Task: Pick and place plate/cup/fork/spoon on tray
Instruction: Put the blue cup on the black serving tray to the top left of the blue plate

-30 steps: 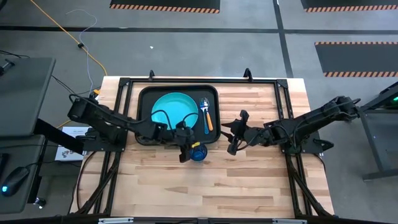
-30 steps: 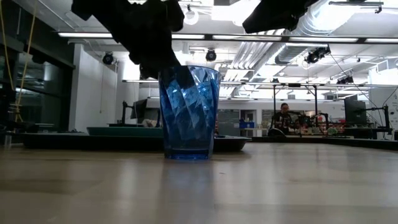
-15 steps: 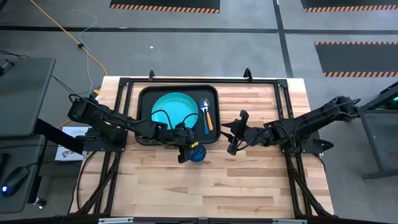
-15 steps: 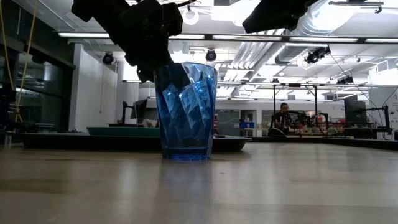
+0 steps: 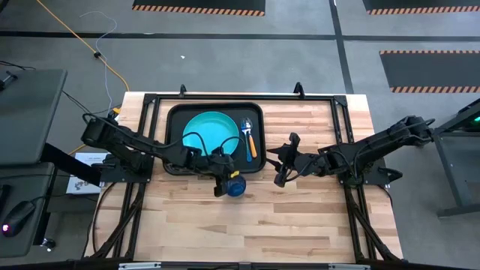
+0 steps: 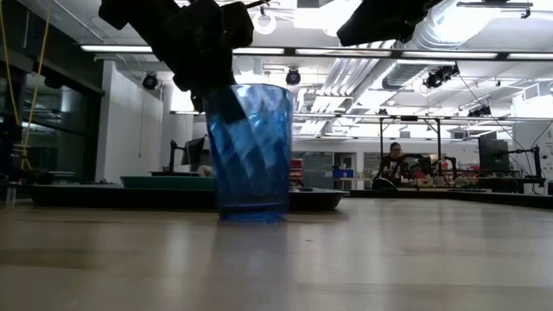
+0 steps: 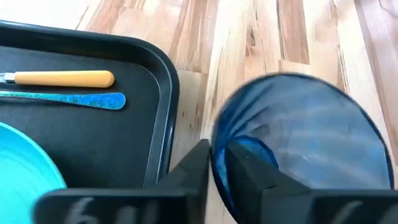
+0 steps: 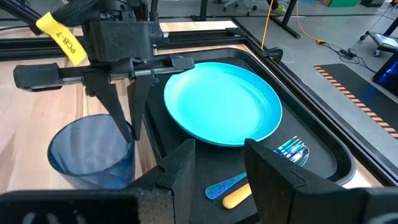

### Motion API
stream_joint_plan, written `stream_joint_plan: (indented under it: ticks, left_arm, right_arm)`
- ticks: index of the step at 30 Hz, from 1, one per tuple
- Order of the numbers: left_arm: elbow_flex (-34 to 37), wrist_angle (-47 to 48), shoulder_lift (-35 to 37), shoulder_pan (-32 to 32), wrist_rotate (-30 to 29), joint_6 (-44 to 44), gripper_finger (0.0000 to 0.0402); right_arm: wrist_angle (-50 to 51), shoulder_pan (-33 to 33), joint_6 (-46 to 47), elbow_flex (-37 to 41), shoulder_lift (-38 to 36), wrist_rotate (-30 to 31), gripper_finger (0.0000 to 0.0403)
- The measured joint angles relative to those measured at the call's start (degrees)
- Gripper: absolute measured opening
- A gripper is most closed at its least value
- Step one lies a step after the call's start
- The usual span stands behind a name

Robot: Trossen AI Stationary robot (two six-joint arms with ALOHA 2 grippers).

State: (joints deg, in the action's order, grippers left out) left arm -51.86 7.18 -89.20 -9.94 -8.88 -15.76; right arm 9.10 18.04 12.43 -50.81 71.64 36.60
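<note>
A: Where is the cup (image 5: 237,185) found?

B: It is seen on the bare wood of the table (image 5: 300,225), just outside the tray (image 5: 174,112), off the tray's 5 o'clock corner in the high view; in the low view it is stood on its base, slightly tilted, with the tray's rim behind it.

A: What is done by the left gripper (image 5: 224,176)?

B: It is placed at the cup's rim, at about 10 o'clock of the cup in the high view; one finger (image 8: 117,102) is seen reaching down inside the cup and the other (image 8: 140,99) down its outer wall on the tray side; the wall is pinched between them, so the cup is grasped.

A: And the right gripper (image 5: 280,166)?

B: It is held above the table at 3 o'clock of the tray's lower corner, apart from the cup; its fingers are parted with nothing between them.

A: What is already carried by the tray?

B: The plate (image 5: 211,132) is laid at its middle; the fork (image 5: 245,134) and the spoon (image 5: 252,142) are laid side by side at 3 o'clock of the plate, the spoon on the outer side; both handles are pointed toward 6 o'clock.
</note>
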Motion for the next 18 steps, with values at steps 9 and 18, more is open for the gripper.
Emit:
stream_joint_plan:
  ticks: [9, 18]
  left_arm:
    - [0.07, 0.47, 4.83, 0.0, -0.96, 3.05, 0.0007]
    - [0.04, 16.68, 24.6, -3.03, -15.71, 0.9, 0.0005]
  right_arm:
    - [-0.19, 0.0, -0.43, 0.0, 0.0, -0.01, 0.0131]
    - [-0.34, 0.0, -0.46, 0.0, 0.0, -0.24, 0.0131]
